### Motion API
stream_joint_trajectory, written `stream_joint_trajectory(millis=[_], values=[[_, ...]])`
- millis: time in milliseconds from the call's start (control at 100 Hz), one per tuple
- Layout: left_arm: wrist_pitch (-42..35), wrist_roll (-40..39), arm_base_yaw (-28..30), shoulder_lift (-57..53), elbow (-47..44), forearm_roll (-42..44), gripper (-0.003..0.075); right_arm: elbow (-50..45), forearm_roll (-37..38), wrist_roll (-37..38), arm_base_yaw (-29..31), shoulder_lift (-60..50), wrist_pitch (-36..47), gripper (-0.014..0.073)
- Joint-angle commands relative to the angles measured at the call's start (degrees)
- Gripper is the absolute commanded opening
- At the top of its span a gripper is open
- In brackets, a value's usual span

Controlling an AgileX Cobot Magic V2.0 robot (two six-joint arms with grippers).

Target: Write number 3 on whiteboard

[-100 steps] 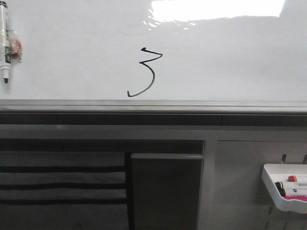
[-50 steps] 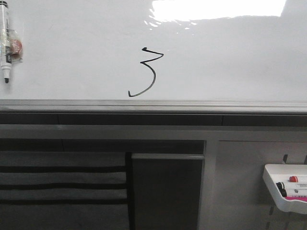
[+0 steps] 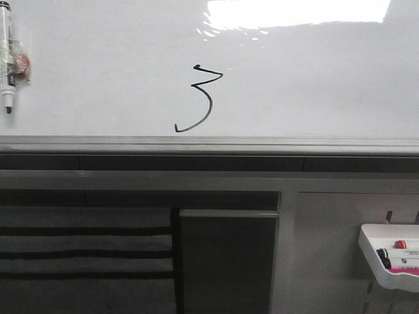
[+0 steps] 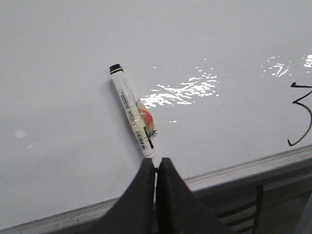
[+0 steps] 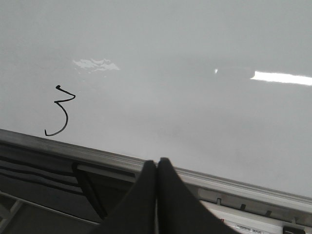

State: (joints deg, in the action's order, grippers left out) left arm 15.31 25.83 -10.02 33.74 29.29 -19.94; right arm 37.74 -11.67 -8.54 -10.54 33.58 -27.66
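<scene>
The whiteboard fills the upper half of the front view, with glare at the top. The number 3 is drawn in thin black line near its lower middle, its tail ending just above the grey edge strip. It also shows in the left wrist view and the right wrist view. A white marker with tape and a red bit hangs on the board at far left, tip down. My left gripper is shut just in front of that marker's tip. My right gripper is shut and empty before the board's lower edge.
Below the board are grey and black panels and a dark cabinet door. A small white tray with red and black markers hangs at the lower right; its edge shows in the right wrist view. Neither arm shows in the front view.
</scene>
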Motion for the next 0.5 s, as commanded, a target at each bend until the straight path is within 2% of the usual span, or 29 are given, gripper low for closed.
stream_joint_trajectory(millis=[0,250,490], values=[[-4.58,-0.52,-0.16,-3.84,0.32,-1.27,-0.002,1.33,0.4,-0.15,0.32,-0.11,4.6,-0.0068],[-9.21,-0.52,4.93,-21.04,-9.27,-0.22,-0.002,1.33,0.4,-0.15,0.32,-0.11,4.59,-0.0068],[-16.21,-0.76,5.7,-28.96,-20.0,-0.22,-0.002,1.33,0.4,-0.15,0.32,-0.11,4.59,-0.0068]])
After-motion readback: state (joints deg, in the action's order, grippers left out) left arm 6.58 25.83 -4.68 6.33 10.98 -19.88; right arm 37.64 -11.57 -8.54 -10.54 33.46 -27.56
